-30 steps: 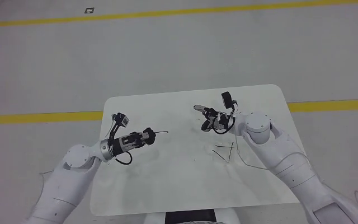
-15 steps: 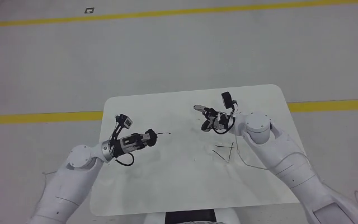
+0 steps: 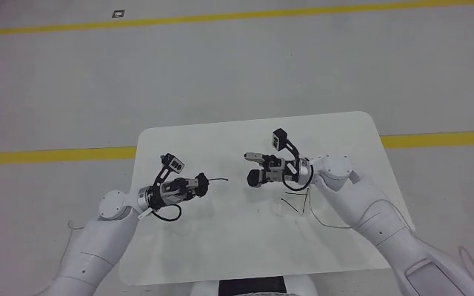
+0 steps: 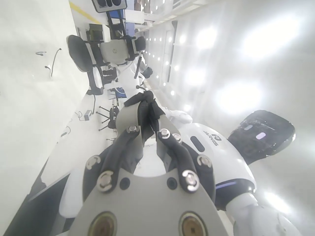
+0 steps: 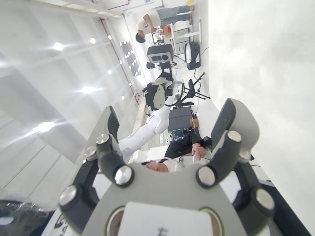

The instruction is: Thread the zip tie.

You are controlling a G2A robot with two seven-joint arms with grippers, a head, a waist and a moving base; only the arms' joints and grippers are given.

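While the left claw pinches the zip tie, its free end points toward the spread right claw.

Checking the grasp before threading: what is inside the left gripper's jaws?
A black zip tie, its thin tail poking out of the left gripper. The length clamped between the shut jaws is hidden.

L claw pinched tight, R claw wide apart, tips toward each other, both arms inward.

Black zip tie; white table; grey floor crossed by yellow stripes.
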